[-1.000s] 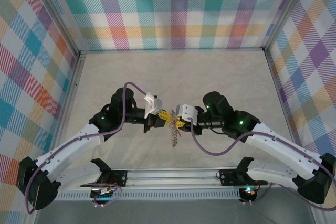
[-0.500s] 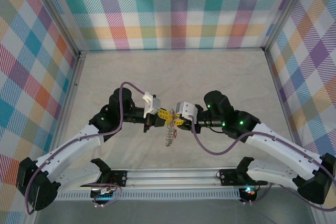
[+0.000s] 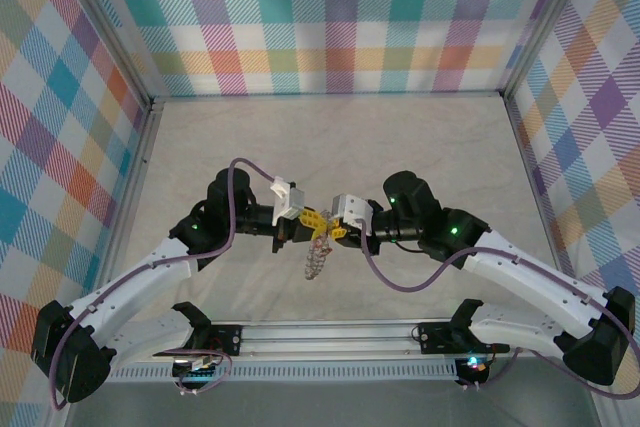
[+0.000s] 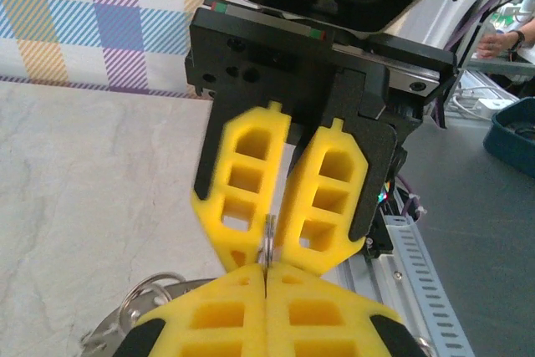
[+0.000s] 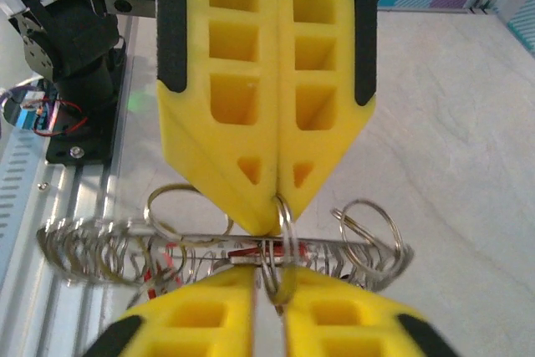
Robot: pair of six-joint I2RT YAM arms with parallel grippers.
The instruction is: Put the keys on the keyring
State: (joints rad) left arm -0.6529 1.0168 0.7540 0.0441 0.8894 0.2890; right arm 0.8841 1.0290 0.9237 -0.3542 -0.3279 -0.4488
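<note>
My two grippers meet tip to tip above the table's middle. The left gripper (image 3: pixel 319 226) (image 4: pixel 267 270) is shut, its yellow fingers pressed together on the top edge of a small split ring (image 5: pixel 287 232). The right gripper (image 3: pixel 333 231) (image 5: pixel 272 280) faces it, jaws a narrow gap apart and pinching the lower part of that same ring. The ring loops around the keyring (image 3: pixel 316 259) (image 5: pixel 92 248), a grey coil of wire hanging below both grippers. Red bits of the keys (image 5: pixel 244 251) show among the coil's loops. Other loose split rings (image 5: pixel 368 227) hang on it.
The beige table top (image 3: pixel 330 147) lies between plaid walls. A metal rail (image 3: pixel 330 339) with the arm bases runs along the near edge, below the hanging coil.
Both grippers have barely moved, still tip to tip. The hanging keyring has swung left. The right jaws have narrowed a little.
</note>
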